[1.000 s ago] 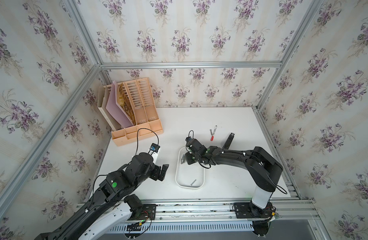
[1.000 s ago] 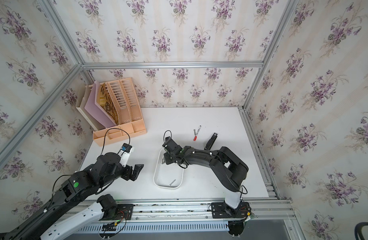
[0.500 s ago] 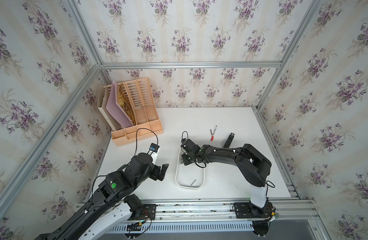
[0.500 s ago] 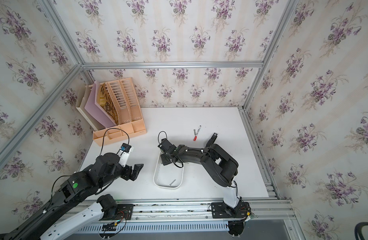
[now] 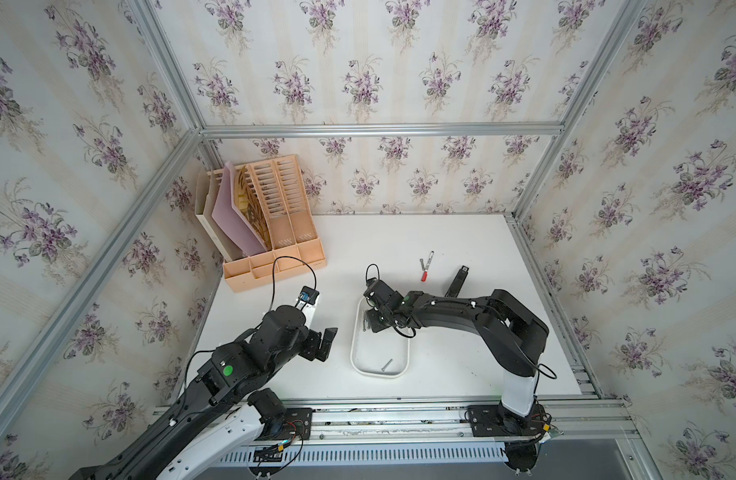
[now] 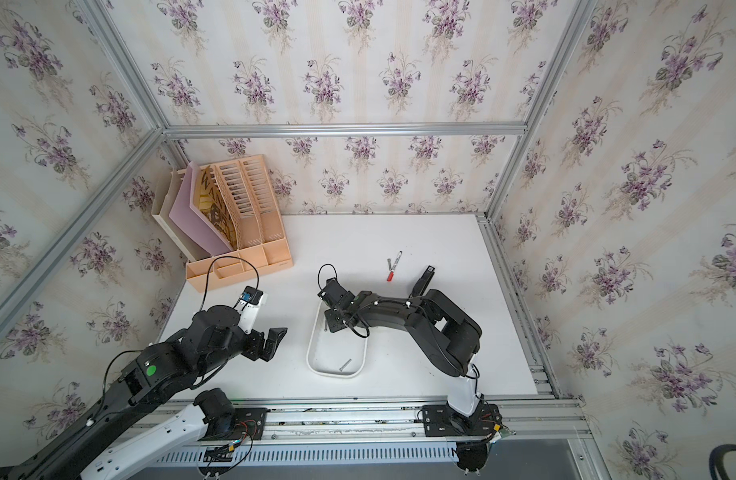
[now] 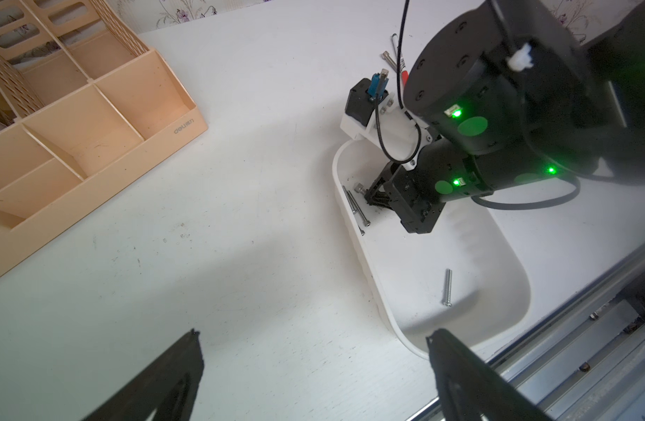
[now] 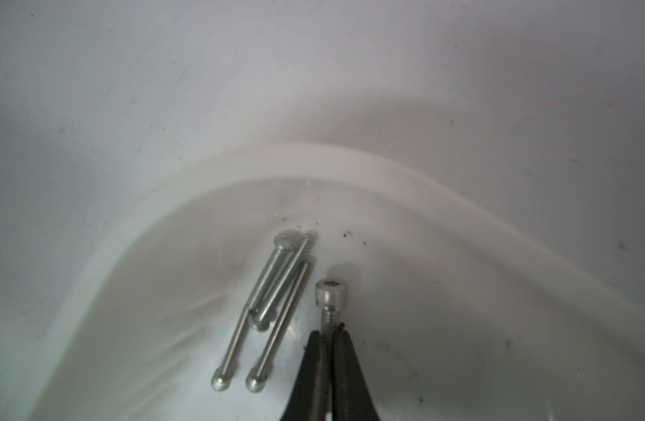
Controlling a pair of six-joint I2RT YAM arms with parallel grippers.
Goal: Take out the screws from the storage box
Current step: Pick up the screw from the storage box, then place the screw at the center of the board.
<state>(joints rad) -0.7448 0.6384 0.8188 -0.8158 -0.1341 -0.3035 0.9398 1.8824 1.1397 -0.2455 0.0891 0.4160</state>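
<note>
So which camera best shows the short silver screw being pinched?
The right wrist view: the short silver socket-head screw is close-up, gripped by the right pincer. The left wrist view shows just its head; both top views hide it.

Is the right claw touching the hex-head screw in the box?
Touching. The right wrist view shows the right claw shut on the shank of the hex-head screw, with no gap, inside the box.
</note>
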